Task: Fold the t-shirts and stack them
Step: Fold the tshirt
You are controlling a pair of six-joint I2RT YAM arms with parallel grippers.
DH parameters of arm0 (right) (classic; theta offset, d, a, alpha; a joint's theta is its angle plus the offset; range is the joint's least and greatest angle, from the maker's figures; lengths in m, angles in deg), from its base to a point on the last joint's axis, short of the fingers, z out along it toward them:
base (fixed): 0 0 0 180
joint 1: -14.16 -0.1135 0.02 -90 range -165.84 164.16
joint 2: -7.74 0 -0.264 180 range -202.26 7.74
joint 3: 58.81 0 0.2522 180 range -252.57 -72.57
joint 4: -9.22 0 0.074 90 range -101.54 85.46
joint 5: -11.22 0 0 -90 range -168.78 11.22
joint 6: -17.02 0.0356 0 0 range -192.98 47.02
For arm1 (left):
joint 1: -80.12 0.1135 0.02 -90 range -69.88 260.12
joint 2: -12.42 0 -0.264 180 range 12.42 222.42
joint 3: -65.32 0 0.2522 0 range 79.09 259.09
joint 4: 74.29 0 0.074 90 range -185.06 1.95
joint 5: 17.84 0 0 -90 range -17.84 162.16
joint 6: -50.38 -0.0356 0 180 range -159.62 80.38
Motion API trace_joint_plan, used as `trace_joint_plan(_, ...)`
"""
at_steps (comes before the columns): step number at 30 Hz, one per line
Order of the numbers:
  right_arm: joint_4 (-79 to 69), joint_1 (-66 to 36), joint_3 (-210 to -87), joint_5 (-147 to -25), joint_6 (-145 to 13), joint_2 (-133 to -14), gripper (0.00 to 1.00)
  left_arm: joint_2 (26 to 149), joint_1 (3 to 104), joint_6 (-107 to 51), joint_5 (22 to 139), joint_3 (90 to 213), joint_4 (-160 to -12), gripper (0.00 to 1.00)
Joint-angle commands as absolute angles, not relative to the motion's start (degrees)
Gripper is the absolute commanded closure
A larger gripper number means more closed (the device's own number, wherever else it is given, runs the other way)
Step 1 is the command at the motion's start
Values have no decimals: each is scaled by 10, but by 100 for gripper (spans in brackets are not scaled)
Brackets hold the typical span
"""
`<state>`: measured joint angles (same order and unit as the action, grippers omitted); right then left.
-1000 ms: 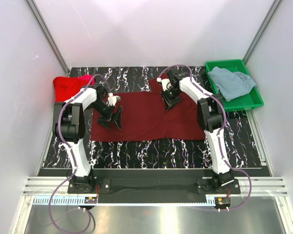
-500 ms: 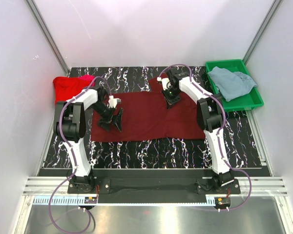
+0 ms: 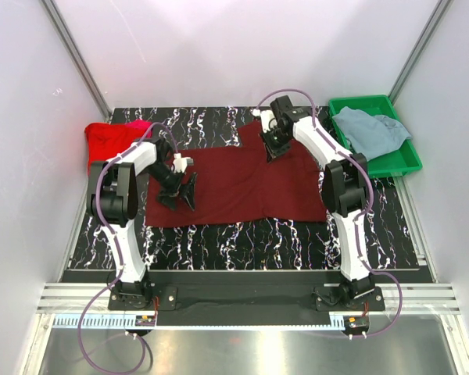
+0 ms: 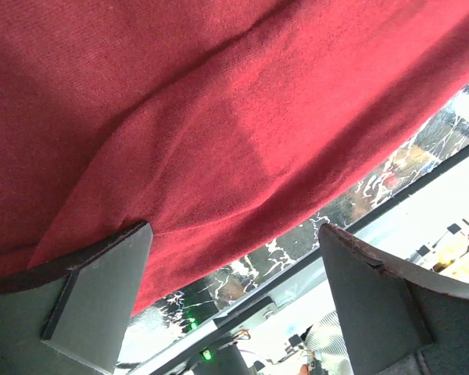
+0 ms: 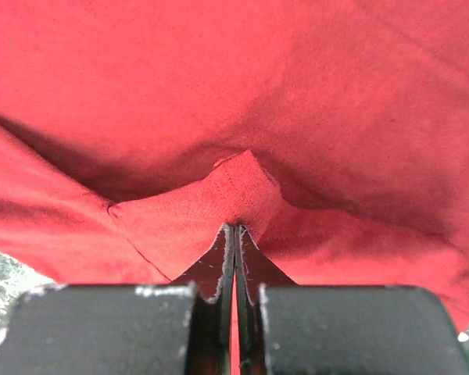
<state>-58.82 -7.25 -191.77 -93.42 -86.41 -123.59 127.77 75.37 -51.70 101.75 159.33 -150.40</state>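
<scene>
The dark maroon t-shirt (image 3: 234, 186) lies spread flat across the middle of the black marbled table. My right gripper (image 3: 271, 148) is shut on a pinched fold of that shirt (image 5: 242, 187) near its far edge; the jaws (image 5: 234, 228) meet with cloth between them. At the shirt's left end my left gripper (image 3: 180, 190) stands open, its fingers (image 4: 102, 289) wide apart just over the maroon cloth (image 4: 219, 117), holding nothing. A bright red t-shirt (image 3: 108, 139) and a pink one (image 3: 138, 125) lie bunched at the far left. A grey-blue t-shirt (image 3: 371, 131) rests in the tray.
A green plastic tray (image 3: 402, 162) stands at the far right corner. White walls close in the table on three sides. The table's near edge and a metal rail (image 4: 313, 242) show under the left gripper.
The right gripper has shut on the maroon cloth and moved a little toward the far edge with it. The left gripper has barely moved and stays open.
</scene>
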Motion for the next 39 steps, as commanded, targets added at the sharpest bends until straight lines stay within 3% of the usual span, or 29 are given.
trace_joint_plan(1, -567, -77, -1908, -943, -874, -1200, 100, 1313, 752, -525, 1005, 1589, -1483, 1)
trace_joint_plan(4, -580, -77, -1911, -938, -874, -1228, 96, 1313, 748, -525, 1007, 1594, -1486, 1)
trace_joint_plan(8, -586, -77, -1914, -910, -870, -1260, 48, 1312, 747, -525, 1007, 1595, -1486, 1)
trace_joint_plan(12, -576, -77, -1921, -877, -878, -1260, 36, 1303, 747, -525, 1005, 1589, -1484, 1)
trace_joint_plan(22, -528, -39, -1886, -840, -865, -1187, 36, 1291, 746, -525, 1001, 1588, -1483, 1)
trace_joint_plan(39, -540, 13, -1936, -848, -856, -1274, 38, 1269, 726, -528, 983, 1570, -1478, 1)
